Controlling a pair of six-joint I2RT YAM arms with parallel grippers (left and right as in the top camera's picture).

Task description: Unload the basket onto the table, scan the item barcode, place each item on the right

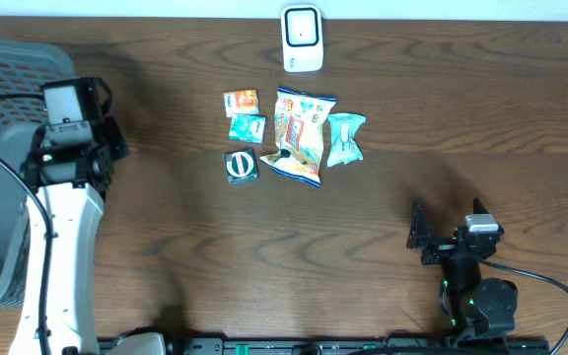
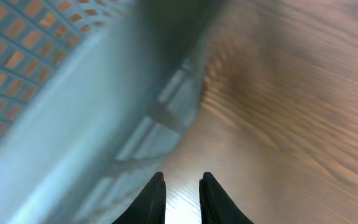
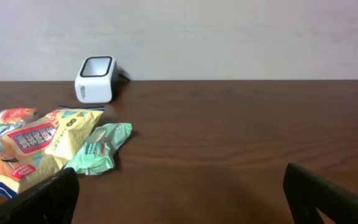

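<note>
Packets (image 1: 299,136) are bunched just before the scanner (image 1: 302,37). Left gripper (image 2: 182,182), seen far left of it by basket (image 1: 8,94), is nearly closed, empty. Right gripper (image 3: 182,190) is spread wide, empty.

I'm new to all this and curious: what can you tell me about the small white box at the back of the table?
The white box looks like a small plastic barcode scanner: rounded corners, a pale grey window framed in black on its tilted face. It stands upright on the wooden table near the wall, behind the snack packets and apart from them. Nothing touches it but the table.
</note>
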